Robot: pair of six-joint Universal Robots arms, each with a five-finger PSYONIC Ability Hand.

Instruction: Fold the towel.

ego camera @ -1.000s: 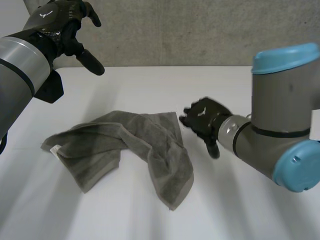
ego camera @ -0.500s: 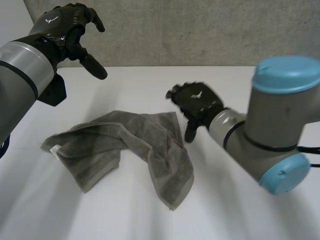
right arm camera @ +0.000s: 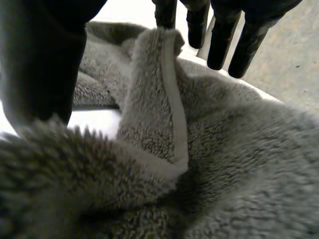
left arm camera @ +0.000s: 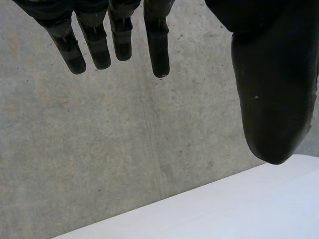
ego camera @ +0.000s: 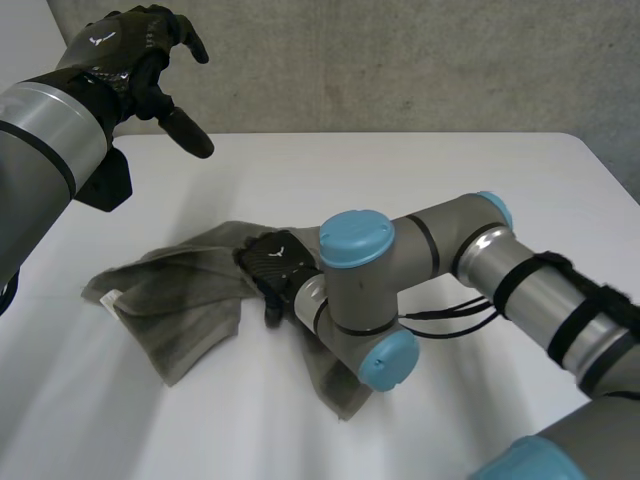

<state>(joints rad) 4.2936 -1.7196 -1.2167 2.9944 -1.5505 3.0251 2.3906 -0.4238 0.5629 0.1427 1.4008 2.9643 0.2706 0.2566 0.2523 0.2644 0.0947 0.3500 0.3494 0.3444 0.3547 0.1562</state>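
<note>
A grey towel point(ego camera: 170, 290) lies crumpled on the white table point(ego camera: 330, 170), with one part spread toward the left and a long fold running down to the front. My right hand point(ego camera: 275, 265) rests low over the towel's middle, its arm bent across the cloth. In the right wrist view its fingers point(right arm camera: 224, 40) are straight and its thumb point(right arm camera: 45, 64) stands apart, with a raised hemmed fold of the towel point(right arm camera: 164, 99) between them, so the hand is open. My left hand point(ego camera: 120, 50) hangs high above the table's far left, open and holding nothing, its fingers point(left arm camera: 94, 40) spread.
A concrete wall point(ego camera: 400, 60) stands behind the table's far edge. Bare table top point(ego camera: 500, 200) lies right of the towel and also in front of it. The right arm's wrist point(ego camera: 385, 360) covers the towel's front fold.
My right hand has moved from beside the towel's right edge leftward onto its middle, the arm swinging across the cloth. The left hand sank slightly, then held still.
</note>
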